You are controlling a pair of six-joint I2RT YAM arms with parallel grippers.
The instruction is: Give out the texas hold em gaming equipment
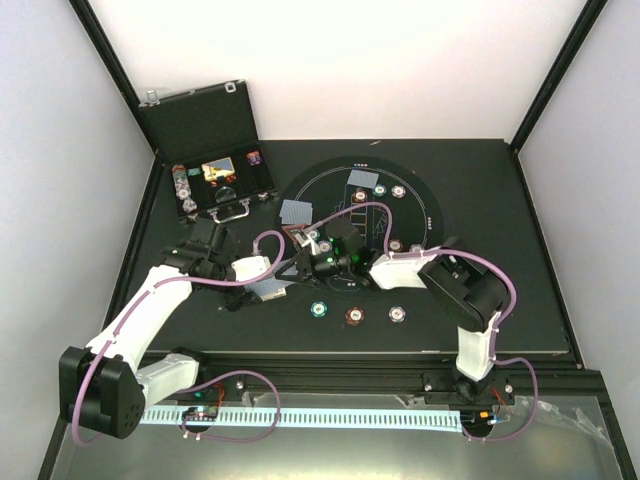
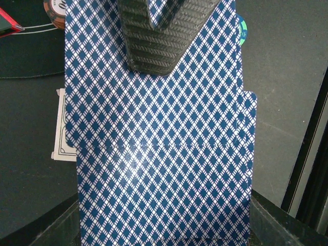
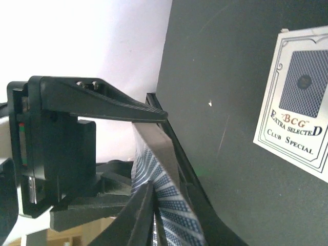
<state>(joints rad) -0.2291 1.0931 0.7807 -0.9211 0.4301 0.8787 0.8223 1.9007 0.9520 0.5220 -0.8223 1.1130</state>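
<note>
My left gripper [image 1: 258, 272] is shut on a deck of playing cards [image 2: 164, 154] with blue diamond backs, which fills the left wrist view. The top card is shifted off the stack. My right gripper [image 1: 306, 262] has reached across to the deck, and one of its fingers [image 2: 154, 41] lies on that top card. In the right wrist view the right gripper [image 3: 154, 192] is closing on the edge of a card [image 3: 174, 210]. Teal [image 1: 319, 309], brown [image 1: 353, 316] and grey [image 1: 397, 314] chips lie in a row on the table in front.
A round black mat [image 1: 420, 190] holds two dealt cards [image 1: 362, 180] and several chips [image 1: 398, 191]. An open black case [image 1: 205, 125] with chips stands at the back left. A white card box [image 3: 294, 118] lies beside the deck. A red triangle marker [image 2: 7, 23] lies by the mat.
</note>
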